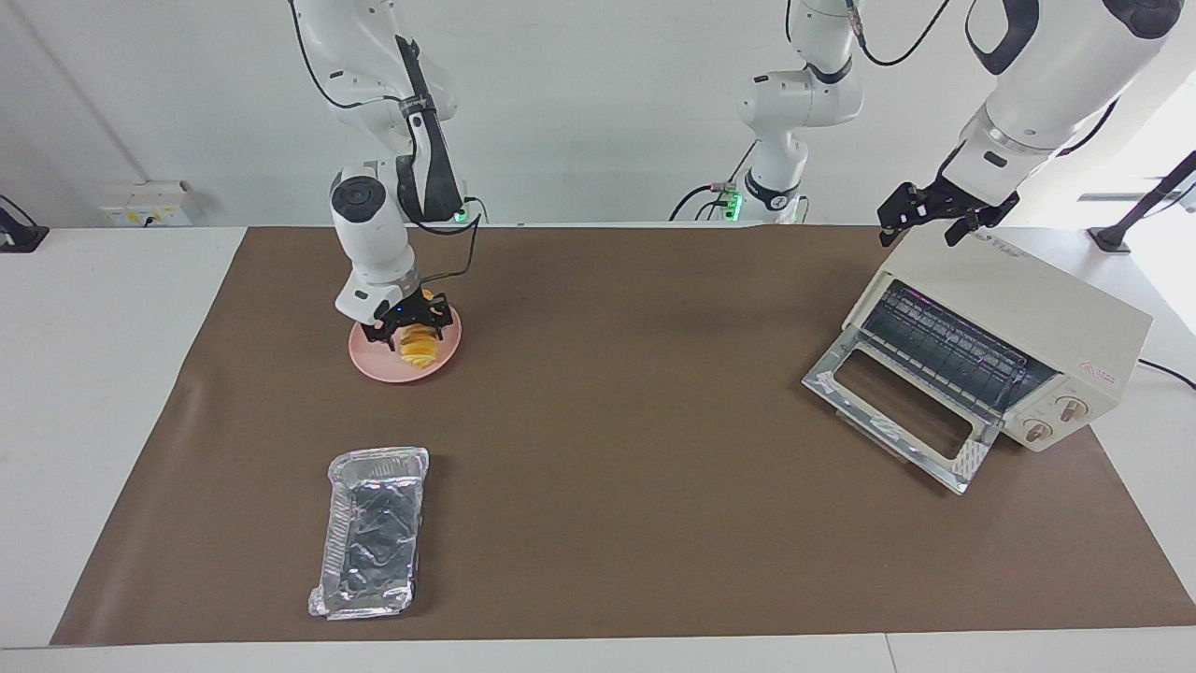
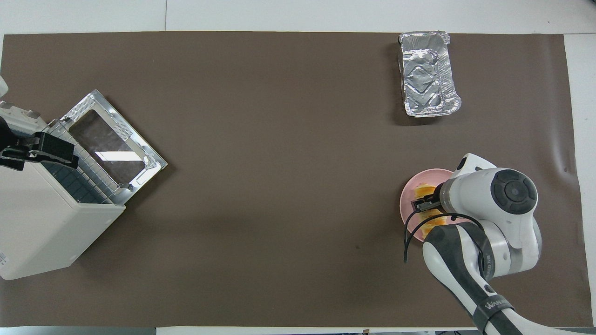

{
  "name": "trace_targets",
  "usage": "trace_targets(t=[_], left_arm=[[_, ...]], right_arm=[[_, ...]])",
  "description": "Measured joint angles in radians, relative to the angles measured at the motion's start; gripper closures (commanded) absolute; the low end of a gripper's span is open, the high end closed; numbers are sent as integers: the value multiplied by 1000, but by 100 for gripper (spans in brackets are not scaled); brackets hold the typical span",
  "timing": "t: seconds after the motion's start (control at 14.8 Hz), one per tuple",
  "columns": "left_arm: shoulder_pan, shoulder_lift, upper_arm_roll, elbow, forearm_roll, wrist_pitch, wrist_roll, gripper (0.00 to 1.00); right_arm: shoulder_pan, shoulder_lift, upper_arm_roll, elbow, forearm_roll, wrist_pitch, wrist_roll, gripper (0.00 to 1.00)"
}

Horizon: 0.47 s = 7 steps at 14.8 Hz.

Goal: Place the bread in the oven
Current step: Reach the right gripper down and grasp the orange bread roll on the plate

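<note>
Bread (image 1: 418, 342): on pink plate (image 1: 369, 360); likely light, soft, crushable; best pinched gently mid-length.
Right gripper (image 1: 408, 321): down over bread, fingers astride it; closure unclear.
Left gripper (image 1: 937, 216): waiting over oven (image 1: 1014, 322), fingers spread.

1. Seen from overhead, the right arm's wrist covers much of the pink plate (image 2: 409, 197) and most of the bread (image 2: 424, 190), leaving only two orange patches showing.
2. In the facing view, the right claw (image 1: 408, 322) straddles the bread (image 1: 420, 349); whether its fingers press the loaf cannot be told.
3. The oven (image 2: 44, 223) is cut off by the overhead picture's edge.
4. The left claw (image 1: 928, 216) hangs over the oven's top; its fingers are wide open.
</note>
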Motion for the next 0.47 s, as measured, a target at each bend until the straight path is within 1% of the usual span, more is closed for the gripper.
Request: trace_targets(t=[0.27,0.4,0.47], left_arm=[[0,0,0,0,0,0,0,0],[0,0,0,0,0,0,0,0],[0,0,0,0,0,0,0,0]], right_arm=[[0,0,0,4,0,-4,0,100],[0,0,0,31,0,-57,0,100],[0,0,0,67,0,-112,0,100]])
